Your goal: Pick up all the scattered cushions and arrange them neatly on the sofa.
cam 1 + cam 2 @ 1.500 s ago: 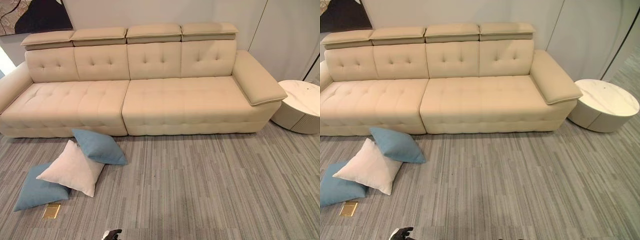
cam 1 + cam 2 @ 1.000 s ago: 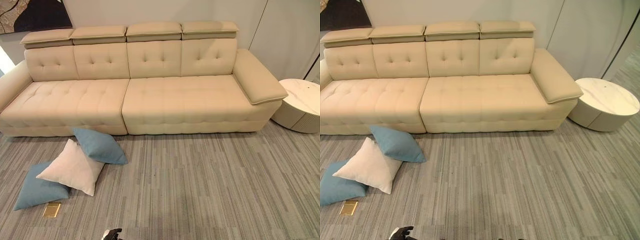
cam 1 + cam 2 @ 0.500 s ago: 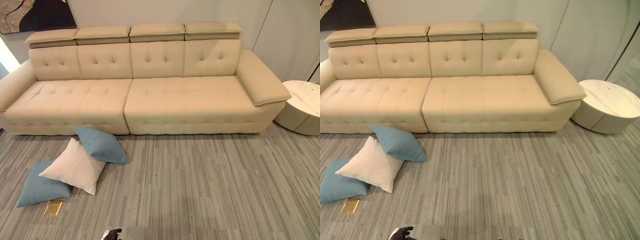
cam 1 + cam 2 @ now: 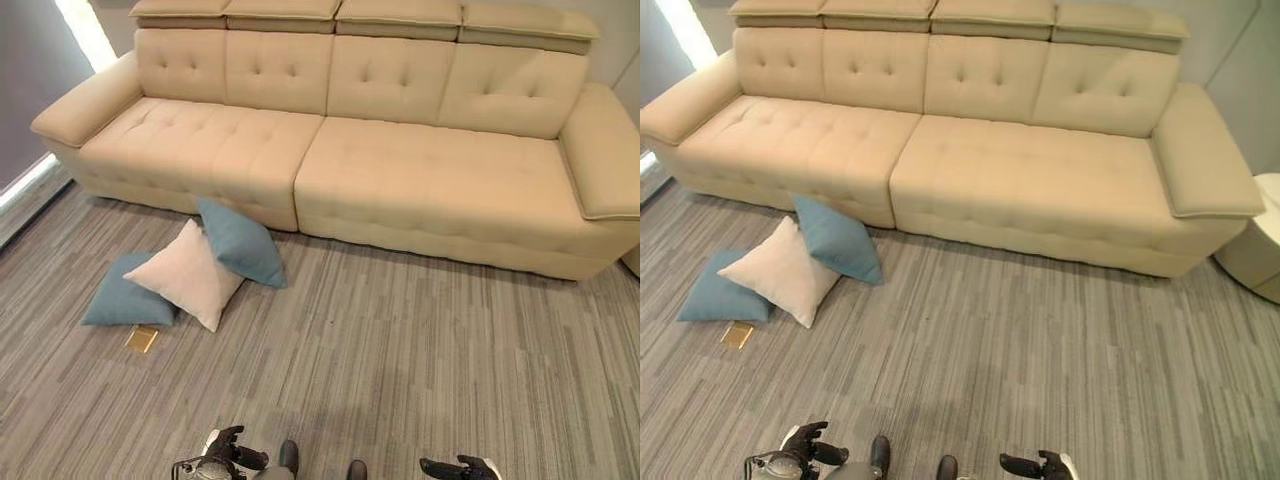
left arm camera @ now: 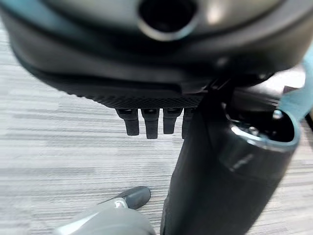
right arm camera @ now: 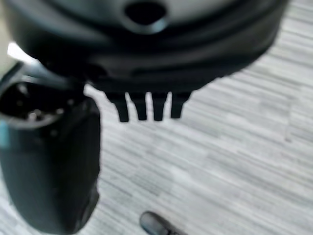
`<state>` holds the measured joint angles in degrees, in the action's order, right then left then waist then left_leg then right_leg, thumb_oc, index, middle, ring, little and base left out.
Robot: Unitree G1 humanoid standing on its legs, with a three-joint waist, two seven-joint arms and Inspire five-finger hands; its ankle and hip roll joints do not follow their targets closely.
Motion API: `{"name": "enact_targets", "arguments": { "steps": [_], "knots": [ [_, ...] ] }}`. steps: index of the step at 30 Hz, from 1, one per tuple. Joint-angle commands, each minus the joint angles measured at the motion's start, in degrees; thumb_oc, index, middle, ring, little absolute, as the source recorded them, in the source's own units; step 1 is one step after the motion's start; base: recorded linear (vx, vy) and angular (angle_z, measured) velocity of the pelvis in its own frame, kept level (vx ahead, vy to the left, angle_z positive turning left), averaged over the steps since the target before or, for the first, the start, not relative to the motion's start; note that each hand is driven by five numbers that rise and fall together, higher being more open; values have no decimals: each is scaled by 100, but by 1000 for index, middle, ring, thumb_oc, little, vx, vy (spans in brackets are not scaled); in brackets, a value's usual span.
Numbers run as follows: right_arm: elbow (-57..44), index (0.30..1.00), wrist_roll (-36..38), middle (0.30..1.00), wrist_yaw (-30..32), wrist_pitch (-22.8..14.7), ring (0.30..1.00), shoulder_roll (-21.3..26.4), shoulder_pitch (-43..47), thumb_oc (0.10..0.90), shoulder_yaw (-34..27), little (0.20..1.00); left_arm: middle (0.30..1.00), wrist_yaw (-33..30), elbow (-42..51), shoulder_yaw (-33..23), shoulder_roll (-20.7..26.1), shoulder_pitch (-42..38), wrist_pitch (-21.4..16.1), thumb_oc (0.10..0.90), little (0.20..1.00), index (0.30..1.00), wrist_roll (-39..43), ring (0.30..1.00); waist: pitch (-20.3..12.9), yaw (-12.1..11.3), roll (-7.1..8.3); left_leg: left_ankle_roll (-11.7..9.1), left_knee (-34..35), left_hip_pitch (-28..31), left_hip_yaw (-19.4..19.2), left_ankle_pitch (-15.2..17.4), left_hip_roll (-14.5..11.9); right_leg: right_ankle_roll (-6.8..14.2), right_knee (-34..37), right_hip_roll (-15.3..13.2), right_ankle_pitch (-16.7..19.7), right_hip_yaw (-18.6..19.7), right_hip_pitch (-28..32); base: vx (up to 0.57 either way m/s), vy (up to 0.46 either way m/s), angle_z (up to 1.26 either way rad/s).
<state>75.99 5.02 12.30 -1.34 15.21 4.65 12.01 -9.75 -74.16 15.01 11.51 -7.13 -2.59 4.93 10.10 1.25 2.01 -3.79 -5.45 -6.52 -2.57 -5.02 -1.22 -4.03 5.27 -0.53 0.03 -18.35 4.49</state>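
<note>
My view has turned: three cushions point(image 4: 190, 275) lie by the sofa point(image 4: 400, 150); both hands point(image 4: 805, 442) hang empty, fingers relaxed

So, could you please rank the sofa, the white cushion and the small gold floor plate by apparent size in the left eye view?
1. sofa
2. white cushion
3. gold floor plate

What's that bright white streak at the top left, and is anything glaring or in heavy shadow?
Left eye view: the streak is a strip of light behind the sofa, washed out white. Right eye view: the sofa is evenly lit, without glare, and the cushions cast only faint shadows on the carpet.
</note>
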Motion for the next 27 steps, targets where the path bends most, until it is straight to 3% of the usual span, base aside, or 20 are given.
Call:
{"name": "enact_targets", "arguments": {
  "steps": [1, 6, 7, 9, 10, 11, 12, 13, 15, 20, 22, 27],
  "knots": [
    [26, 900, 6, 900, 139, -84, 900, 106, 57, 800, 36, 900, 900, -102, -255, 56, -4, 134, -5, 800, 900, 900, -76, 900, -57, -9, 150, 189, -190, -68, -105, 842, 123, 602, -459, -228, -638, 558, -154, 131, 138, 65],
    [45, 900, -134, 900, 115, -50, 900, 2, 91, 800, 134, 900, 900, -99, -280, -143, 66, 252, -20, 800, 900, 900, 25, 900, -182, -140, 198, 356, 160, 181, -125, 927, 235, 798, -415, -310, -600, 633, -27, 162, 180, 2],
    [-18, 900, -206, 900, 99, -45, 900, -28, 131, 800, 165, 900, 900, -113, -266, -239, 121, 257, -34, 800, 900, 900, 64, 900, -228, -245, 191, 478, 336, 285, -129, 945, 307, 925, -771, -429, -652, 674, -116, 151, 287, -8],
    [-55, 900, -237, 900, 77, -33, 900, -40, 158, 800, 185, 900, 900, -110, -252, -250, 146, 243, -36, 800, 900, 900, 63, 900, -217, -266, 166, 530, 386, 330, -131, 951, 328, 979, -1098, -490, -661, 683, -248, 72, 205, 1],
    [-122, 900, -279, 900, 59, -20, 900, -44, 214, 800, 229, 900, 900, -122, -242, -261, 196, 210, -31, 800, 900, 900, 41, 900, -155, -273, 115, 596, 456, 438, -129, 971, 318, 1081, -1735, -594, -602, 668, -524, 11, 105, -5],
    [-122, 900, -279, 900, 58, -20, 900, -43, 215, 800, 229, 900, 900, -122, -243, -262, 196, 209, -31, 800, 900, 900, 41, 900, -157, -275, 117, 598, 456, 435, -133, 971, 321, 1082, -1751, -599, -609, 673, -535, 16, 181, -8],
    [-177, 900, -363, 900, 51, -1, 900, -43, 269, 800, 314, 900, 900, -126, -234, -238, 250, 179, -26, 800, 900, 900, -28, 900, -53, -289, 87, 687, 425, 493, -118, 1003, 329, 1164, -2327, -732, -464, 644, -760, 39, 129, 1],
    [-217, 900, -386, 900, 51, -8, 900, -56, 277, 800, 345, 900, 900, -130, -218, -236, 289, 149, -44, 800, 900, 900, -37, 900, -6, -293, 32, 719, 451, 579, -62, 1023, 311, 1161, -2708, -766, -390, 668, -979, 39, 128, 6],
    [-221, 900, -382, 900, 44, -16, 900, -63, 283, 800, 356, 900, 900, -140, -203, -235, 303, 139, -61, 800, 900, 900, -32, 900, 17, -277, 28, 720, 500, 691, 10, 1029, 331, 1111, -2760, -717, -464, 746, -1047, 88, 43, 21],
    [-184, 900, -327, 900, 9, -2, 900, -34, 261, 800, 372, 900, 900, -127, -222, -150, 280, 117, -63, 800, 900, 900, -92, 900, 18, -148, 120, 678, 467, 840, 309, 1126, 459, 952, -1807, -275, -460, 1236, -1192, 105, -36, 28],
    [-147, 900, -331, 900, -7, 12, 900, -27, 214, 800, 383, 900, 900, -101, -267, -161, 265, 139, -58, 800, 900, 900, -141, 900, -15, -137, 192, 622, 388, 844, 399, 1190, 516, 946, -1375, -223, -414, 1287, -1028, 74, -99, 21],
    [-145, 900, -314, 900, -12, -32, 900, -21, 183, 800, 365, 900, 900, -79, -280, -166, 228, 153, -56, 800, 900, 900, -134, 900, -97, -130, 227, 491, 353, 848, 453, 1214, 497, 874, -1100, -140, -419, 1323, -817, 75, -107, 26]
  ]
}}
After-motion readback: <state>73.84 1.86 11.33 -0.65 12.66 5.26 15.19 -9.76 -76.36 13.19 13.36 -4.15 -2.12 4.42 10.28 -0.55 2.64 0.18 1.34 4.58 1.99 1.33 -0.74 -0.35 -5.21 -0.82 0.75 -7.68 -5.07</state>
